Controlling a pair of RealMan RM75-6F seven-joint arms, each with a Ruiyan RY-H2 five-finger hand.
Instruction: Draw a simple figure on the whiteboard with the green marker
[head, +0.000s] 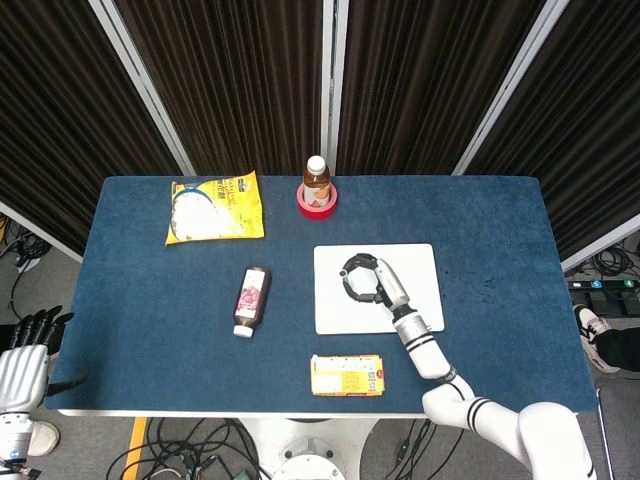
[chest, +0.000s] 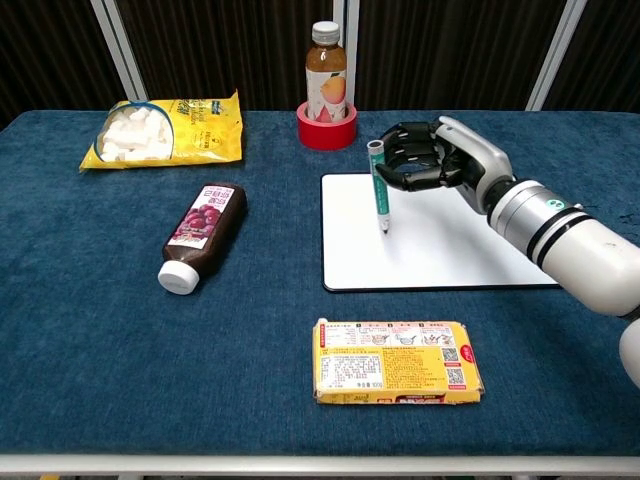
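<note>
The white whiteboard lies flat on the blue table, right of centre, with no marks visible on it. My right hand grips the green marker upright, tip down over the board's left part. The tip sits at or just above the surface; contact cannot be told. My left hand hangs off the table's left front corner, fingers apart and holding nothing, seen only in the head view.
A dark grape juice bottle lies on its side left of the board. A yellow box lies in front of it. A juice bottle stands inside a red tape roll behind it. A yellow snack bag sits far left.
</note>
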